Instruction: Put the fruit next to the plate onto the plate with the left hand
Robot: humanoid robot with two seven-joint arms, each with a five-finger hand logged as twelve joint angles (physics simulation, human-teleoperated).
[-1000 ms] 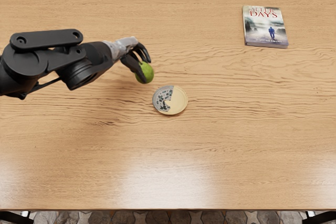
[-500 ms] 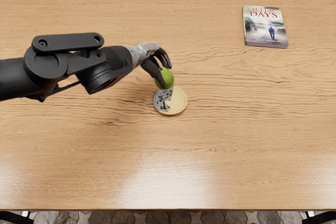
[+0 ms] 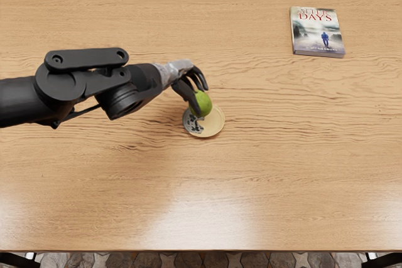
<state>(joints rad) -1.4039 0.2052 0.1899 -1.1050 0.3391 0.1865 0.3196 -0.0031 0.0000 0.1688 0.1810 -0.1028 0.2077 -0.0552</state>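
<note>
Finding: the left hand (image 3: 190, 87), dark and five-fingered on a black arm reaching in from the left, is grasping the small round green fruit (image 3: 202, 102). Its fingers are curling over the top and left side of the fruit. The fruit is sitting over the left part of the small round cream plate with a blue-grey pattern (image 3: 215, 126). Whether it is touching the plate or hanging just above it cannot be told from this view.

Assessment: the placing step appears to be in hand, and the fruit is not yet released.

Requirement for the next move: any remaining gap above the plate is calling for a short, straight lowering. The fingers should then be opening gently and evenly. The fruit is round and the plate is small and looks shallow, so a sideways nudge on release is risking a roll onto the light wooden worktop (image 3: 282, 174). The hand should be lifting clear of the plate before withdrawing leftward.

Other items: a paperback book with a blue-grey cover (image 3: 317, 31) is lying well apart from the plate, beyond it to the right, and is obstructing nothing. The right hand is not showing.
</note>
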